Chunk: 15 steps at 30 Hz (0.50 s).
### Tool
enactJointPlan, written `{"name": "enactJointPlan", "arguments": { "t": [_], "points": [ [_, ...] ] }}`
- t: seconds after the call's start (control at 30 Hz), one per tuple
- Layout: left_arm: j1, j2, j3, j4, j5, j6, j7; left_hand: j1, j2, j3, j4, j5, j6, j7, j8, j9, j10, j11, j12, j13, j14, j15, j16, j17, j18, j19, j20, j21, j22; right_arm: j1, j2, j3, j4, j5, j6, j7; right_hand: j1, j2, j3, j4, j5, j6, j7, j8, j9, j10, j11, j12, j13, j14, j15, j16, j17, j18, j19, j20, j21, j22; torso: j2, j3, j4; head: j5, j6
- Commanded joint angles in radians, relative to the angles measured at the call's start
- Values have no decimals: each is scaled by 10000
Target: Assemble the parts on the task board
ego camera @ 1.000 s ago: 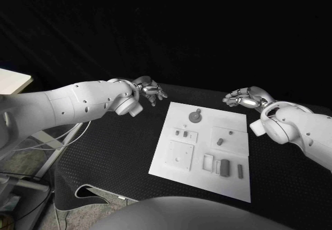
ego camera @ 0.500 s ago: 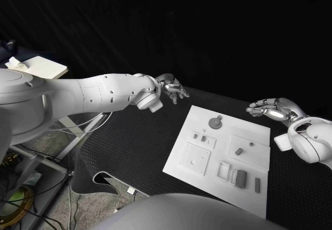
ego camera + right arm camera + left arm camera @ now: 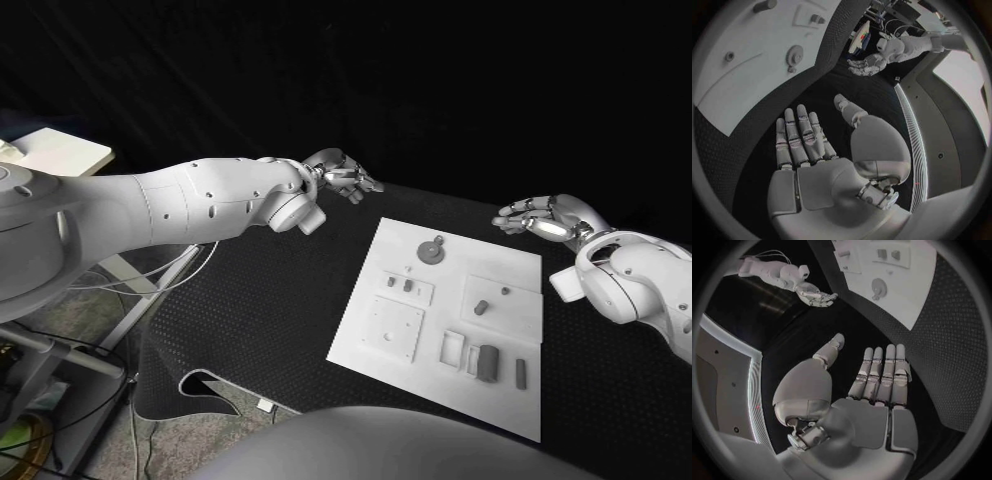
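Hands waiting above the far end of the board

Board (image 3: 378, 340) is lying flat on the black table (image 3: 245, 320) in front of me, a white plate with its long side running away from my body. I am holding my left hand (image 3: 340, 174) in the air past the board's far left corner, over the table and clear of the plate. Its fingers (image 3: 881, 371) are stretching out straight and side by side, the thumb standing off to one side, and it is carrying nothing. My right hand (image 3: 541, 217) is hanging past the far right corner, also off the plate, palm down, fingers (image 3: 798, 135) loosely curled and empty.

Parts are sitting on the board, untouched by either hand. A round knob (image 3: 431, 251) is resting near the far edge. Nearer to me, on the left side, two small pieces (image 3: 400, 284) are standing next to each other in a shallow frame. On the right side a small peg (image 3: 482, 307) and a small round piece are lying on a raised square. Closest to me, a dark block (image 3: 488, 362) is sitting just beside an open slot (image 3: 453, 348), with a thin bar (image 3: 521, 373) to its right. A plain square panel (image 3: 391, 327) is filling the left side of the near half.
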Motion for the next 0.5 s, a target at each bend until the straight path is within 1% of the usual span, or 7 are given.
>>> {"name": "enactJointPlan", "arguments": {
  "t": [0.03, 0.1, 0.13, 0.2, 0.33, 0.43, 0.5],
  "points": [
    [14, 21, 7, -17, 497, -177, 588, 6, -116, -74, 6, -17, -185, -58, -66, -21, -201, -65, -296, -173, -295, 91, -297, -155, 95, -297, 114, -16, -224, -5, -20, 1, -17, 100, -131, 279, 3, 14, -48, -35, -19, -66, 651, 46, -18, 57, 19, -44, -11, 54, 5, -39, 12, 179, 59, 20, -40, 10, 13, 13, -8, -106, 1],
    [14, 22, 7, -15, 499, -187, 610, -8, -143, -101, 18, -17, -252, -78, -82, -21, -257, -71, -449, -263, -360, 120, -402, -205, 64, -501, 166, -5, -368, -5, -27, 1, -15, 110, -135, 284, -3, 13, -49, -32, -19, -66, 651, 47, -18, 57, 19, -45, -11, 53, 5, -40, 12, 179, 60, 20, -41, 11, 16, 9, -3, -89, 1],
    [14, 22, 7, -15, 500, -195, 613, -19, -176, -122, 24, -18, -291, -96, -88, -18, -283, -85, -546, -320, -404, 140, -469, -235, 24, -662, 203, -7, -465, -5, -27, 1, -15, 117, -133, 289, -5, 13, -50, -31, -19, -66, 652, 47, -19, 57, 20, -45, -11, 53, 5, -40, 12, 180, 60, 20, -42, 11, 20, 4, 1, -41, 1],
    [14, 33, 7, -35, 541, -170, 624, -24, -226, -153, 36, -17, -335, -135, -81, -5, -294, -122, -711, -416, -490, 195, -582, -283, -119, -1132, 294, -12, -655, -5, -37, 1, -11, 124, -128, 292, -14, 15, -51, -27, -18, -67, 652, 48, -20, 56, 20, -45, -11, 54, 6, -40, 12, 180, 62, 21, -45, 13, 22, 4, 3, -34, 1],
    [14, 101, 7, -79, 555, -37, 603, -41, -267, -168, 51, -17, -394, -153, -82, 4, -303, -141, -880, -510, -524, 245, -658, -311, -160, -1242, 308, 22, -756, -5, -50, 1, -18, 127, -157, 302, -24, 16, -52, -22, -18, -66, 652, 49, -21, 55, 20, -46, -12, 53, 6, -41, 11, 181, 63, 22, -48, 14, 31, -5, 14, -204, 1],
    [14, 171, 7, -121, 578, 92, 593, -61, -289, -166, 72, -16, -416, -162, -74, 14, -288, -160, -966, -559, -526, 316, -694, -321, -169, -1288, 335, 31, -809, -5, -57, 1, -34, 128, -158, 305, -30, 14, -54, -20, -18, -67, 652, 49, -22, 55, 20, -46, -12, 53, 6, -41, 11, 182, 64, 22, -51, 16, 30, -4, 5, -239, 1],
    [14, 195, 7, -132, 580, 191, 565, -103, -321, -155, 102, -15, -450, -164, -67, 25, -241, -168, -1059, -612, -472, 475, -722, -328, -48, -1250, 447, 58, -859, -6, -60, 1, -50, 132, -156, 305, -33, 13, -54, -19, -18, -67, 652, 49, -22, 54, 20, -46, -12, 52, 6, -42, 11, 182, 64, 22, -52, 16, 36, -11, 3, -303, 1]
  ]
}}
